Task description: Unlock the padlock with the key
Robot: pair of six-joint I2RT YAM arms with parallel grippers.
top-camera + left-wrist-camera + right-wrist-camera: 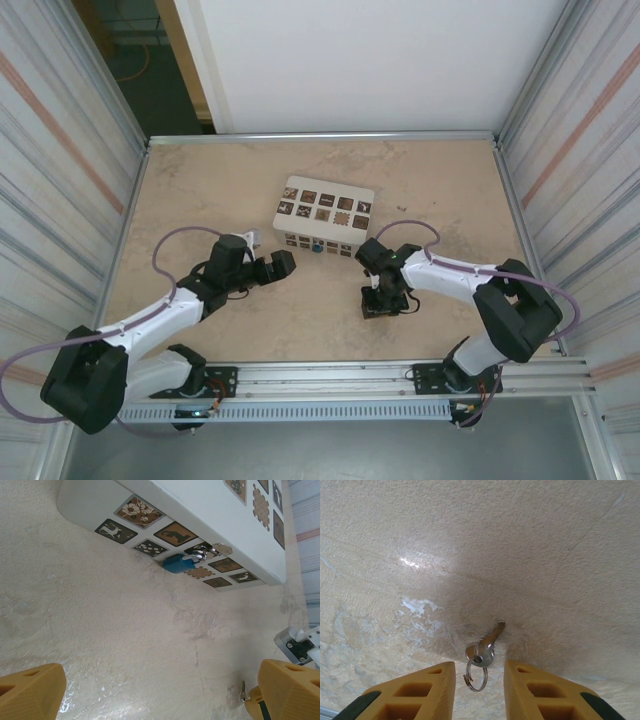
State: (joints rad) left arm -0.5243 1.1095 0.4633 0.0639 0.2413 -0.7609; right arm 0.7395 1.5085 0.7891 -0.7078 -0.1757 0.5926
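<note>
The small blue padlock [176, 563] hangs by its silvery shackle [199, 555] on the front side of a white box; from above the padlock [316, 245] is a blue dot. My left gripper [160, 692] is open and empty, a good way short of the lock, and in the top view the left gripper [284, 263] sits left of the box. A silver key [489, 644] on a wire ring [476, 676] lies flat on the table. My right gripper [479, 672] points down, open, a yellow finger on each side of the ring, not touching. The right gripper [384, 304] is right of the lock.
The white box [322, 215] with brown picture squares stands mid-table, and its front face [150, 527] shows in the left wrist view. Metal rails and striped walls fence the table. Part of the right arm [299, 644] shows at the edge of the left wrist view. Beige tabletop [210, 190] surrounds the box.
</note>
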